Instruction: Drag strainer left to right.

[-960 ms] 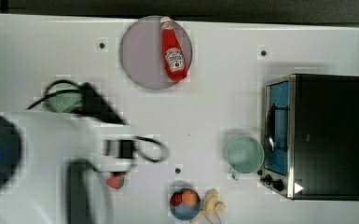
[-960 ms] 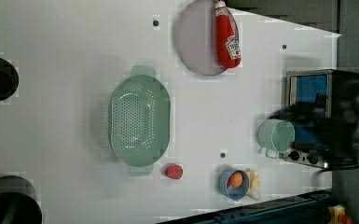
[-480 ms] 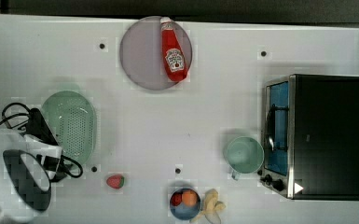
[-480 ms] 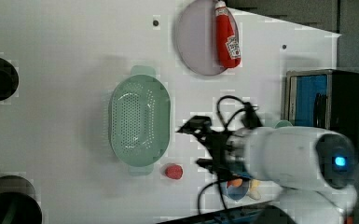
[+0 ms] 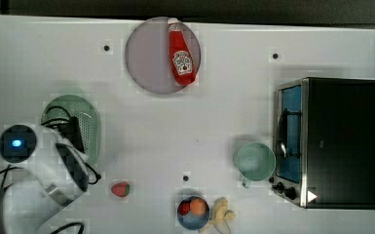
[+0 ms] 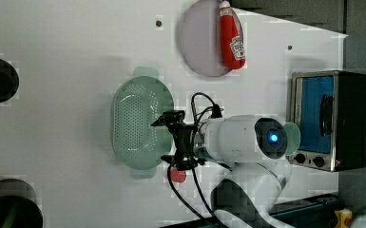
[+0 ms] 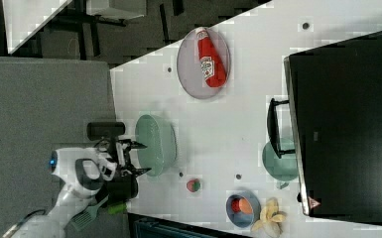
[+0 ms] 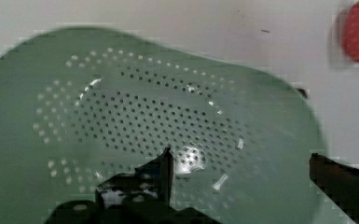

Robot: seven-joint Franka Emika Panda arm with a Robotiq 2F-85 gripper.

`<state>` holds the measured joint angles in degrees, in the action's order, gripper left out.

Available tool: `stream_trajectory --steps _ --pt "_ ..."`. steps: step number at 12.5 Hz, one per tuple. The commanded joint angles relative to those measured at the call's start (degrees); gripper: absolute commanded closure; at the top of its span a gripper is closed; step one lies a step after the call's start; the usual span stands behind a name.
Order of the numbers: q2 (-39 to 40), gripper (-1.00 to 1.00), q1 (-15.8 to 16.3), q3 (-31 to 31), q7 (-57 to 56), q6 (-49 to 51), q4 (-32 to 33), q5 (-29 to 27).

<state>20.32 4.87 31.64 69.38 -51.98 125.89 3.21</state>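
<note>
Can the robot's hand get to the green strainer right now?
Probably yes. The hand is open and spread beside the strainer, with nothing between them. The strawberry lies off to the side.

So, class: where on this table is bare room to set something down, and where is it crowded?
Bare: the middle between strainer, plate and mug. Crowded: the top view's bottom edge, around strawberry, bowl and oven.

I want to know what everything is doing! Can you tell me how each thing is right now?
Pale mint-green oblong plastic strainer: upright, empty, not gripped.
Black gripper: open, over the strainer's edge.
Red ketchup bottle: lying on the round greyish plate.
Small mint-green mug: upright, by the toaster oven.
Toaster oven: door closed.
Blue bowl: holding fruit.
Red strawberry: loose on the table.
</note>
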Motion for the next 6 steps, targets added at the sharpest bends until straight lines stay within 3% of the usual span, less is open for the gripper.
stream_trajectory --steps 1,6 --pt "2.6 -1.00 0.3 -1.4 6.7 -5.2 0.2 0.6" --pt "8.2 -1.00 6.0 -10.4 6.7 -10.4 -1.2 1.9"
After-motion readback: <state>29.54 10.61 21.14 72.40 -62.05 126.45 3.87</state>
